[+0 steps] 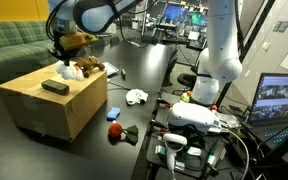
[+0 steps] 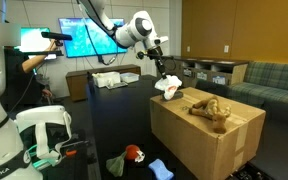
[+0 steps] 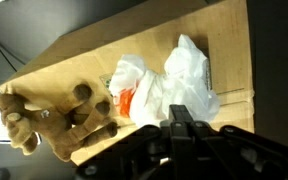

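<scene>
Robotiq gripper (image 2: 161,74), jaws fully closed on a fold, holds the crumpled white-and-orange plastic bag (image 2: 167,88), which hangs just above the brown cardboard box (image 2: 199,140) beside a tan plush animal (image 2: 210,108); the bag is still to be released.

White plastic bag (image 3: 174,85), brown plush animal (image 3: 59,120)

The white plastic bag (image 3: 174,80) is a crumpled, puffy bundle with an orange patch on one side. It is held just above the cardboard box (image 1: 44,110), close to the box's edge, just beside the brown plush animal (image 3: 59,120). It hangs right below the closed gripper (image 2: 162,77). The fingertips pinch its plastic.
</scene>
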You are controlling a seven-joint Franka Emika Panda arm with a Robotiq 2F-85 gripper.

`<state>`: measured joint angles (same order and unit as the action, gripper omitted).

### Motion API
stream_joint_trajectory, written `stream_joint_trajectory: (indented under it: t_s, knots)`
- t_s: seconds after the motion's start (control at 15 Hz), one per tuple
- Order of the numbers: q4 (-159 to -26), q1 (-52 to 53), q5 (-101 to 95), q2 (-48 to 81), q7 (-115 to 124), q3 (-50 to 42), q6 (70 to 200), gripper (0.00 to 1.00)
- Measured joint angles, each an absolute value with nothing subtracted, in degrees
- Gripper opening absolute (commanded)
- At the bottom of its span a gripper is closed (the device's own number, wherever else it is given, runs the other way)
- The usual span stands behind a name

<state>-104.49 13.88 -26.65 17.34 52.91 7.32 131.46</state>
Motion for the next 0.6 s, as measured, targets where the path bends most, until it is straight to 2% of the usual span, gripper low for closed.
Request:
stream_joint_trajectory:
  t_s: [0.6]
  knots:
    - [-81.75,24.88,-36.36,31.99,71.46,-0.34,120.21,0.00]
